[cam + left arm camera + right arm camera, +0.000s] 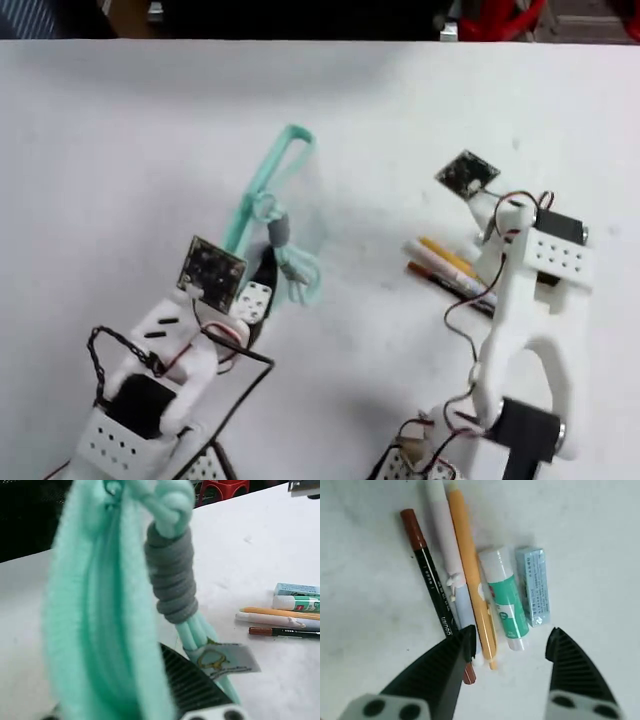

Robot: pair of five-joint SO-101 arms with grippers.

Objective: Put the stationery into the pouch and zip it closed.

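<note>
A mint green pouch (262, 190) stands on edge left of centre, its zip side up. A grey-wrapped pull cord (172, 575) with a paper tag (220, 660) hangs from it. My left gripper (262, 268) is shut on the pouch's (100, 630) near end; one black finger (187, 680) shows beside the fabric. The stationery lies in a row on the table: a black pen (432, 587), a white pen (447, 555), an orange pen (470, 575), a glue stick (506, 595) and a pale blue eraser (535, 585). My right gripper (510, 640) hangs open just above their ends, holding nothing.
The white table (120, 130) has free room at the left and back. A red stool (500, 15) stands beyond the far edge. The right arm (525, 300) covers part of the pens (445, 265). Loose cables (110, 350) trail near both arm bases.
</note>
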